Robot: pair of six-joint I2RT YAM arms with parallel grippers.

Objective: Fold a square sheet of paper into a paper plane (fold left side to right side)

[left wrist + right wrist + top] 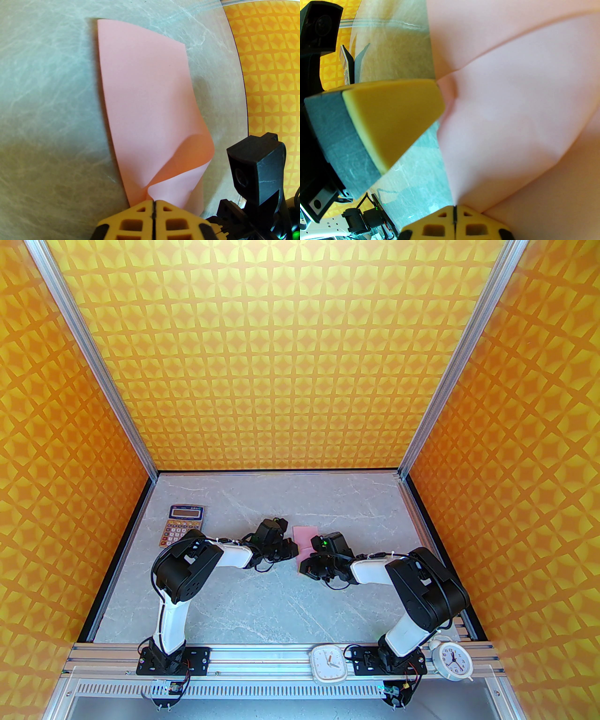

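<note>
— Where was the pink sheet of paper [305, 536]?
— Mid-counter [262, 605], between the two arms. The left tool [294, 550] was at its left edge, the right tool [307, 566] over its near end.
— And the calculator [183, 523]?
— Far left, beside the left elbow. A square clock [329, 664] and a round clock [451, 660] sat on the front rail.

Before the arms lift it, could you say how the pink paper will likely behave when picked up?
Probably floppy: the square sheet of paper curls and buckles at the left gripper. Likely very light, being so thin. It may crease or tear if the right gripper, also pinching it, tugs sideways.
</note>
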